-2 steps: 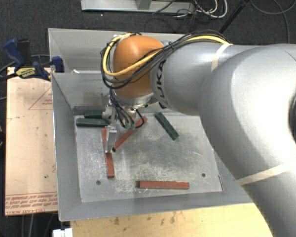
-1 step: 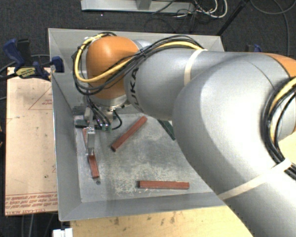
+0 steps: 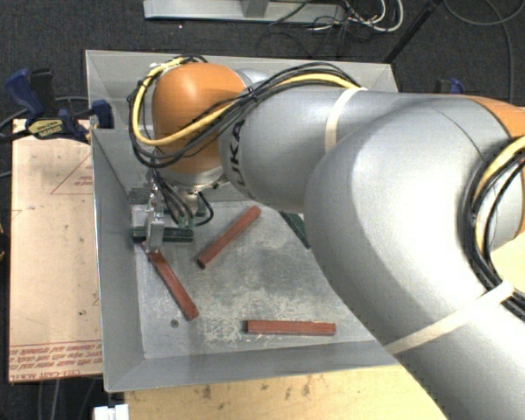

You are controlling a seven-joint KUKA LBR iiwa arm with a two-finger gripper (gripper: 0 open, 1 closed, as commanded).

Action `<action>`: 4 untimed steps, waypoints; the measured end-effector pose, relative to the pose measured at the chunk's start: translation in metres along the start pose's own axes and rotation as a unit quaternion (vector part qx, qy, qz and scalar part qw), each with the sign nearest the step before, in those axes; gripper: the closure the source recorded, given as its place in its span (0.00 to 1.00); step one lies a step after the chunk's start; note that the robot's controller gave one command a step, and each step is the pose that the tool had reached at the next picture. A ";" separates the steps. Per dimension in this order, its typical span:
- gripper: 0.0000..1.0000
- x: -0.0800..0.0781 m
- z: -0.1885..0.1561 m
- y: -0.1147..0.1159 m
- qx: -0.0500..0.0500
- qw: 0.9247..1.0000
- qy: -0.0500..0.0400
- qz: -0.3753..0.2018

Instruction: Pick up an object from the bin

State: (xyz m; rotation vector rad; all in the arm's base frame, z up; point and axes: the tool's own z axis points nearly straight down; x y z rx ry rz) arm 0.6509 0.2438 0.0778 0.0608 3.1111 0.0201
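The grey metal bin (image 3: pixel 115 322) has sloped walls. Its floor is mostly bare, with the widest open stretch in the middle and toward the near wall. The arm (image 3: pixel 350 164) comes in from the right and covers the bin's far and right parts, so free room shows only on the left and the near side.

The pincer (image 3: pixel 160 231) is low in the bin's left part, close beside the left wall with little space between them. It hangs below the orange wrist cover (image 3: pixel 188 103) and its looped cables (image 3: pixel 143 121). Whether the pincer is apart or together cannot be told from this angle.

Three reddish-brown sticks lie on the floor, well apart from each other. The slanted stick nearest the left wall (image 3: pixel 175 287) has its upper end right under the pincer, seemingly touching it, and it runs down and to the right toward the near wall. The second stick (image 3: pixel 228 236) lies just right of the pincer, tilted the other way, with its upper end near the arm. The third stick (image 3: pixel 290 327) lies flat along the near wall, far from the pincer
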 end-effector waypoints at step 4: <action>1.00 0.005 -0.021 -0.002 0.007 1.000 0.017 -0.001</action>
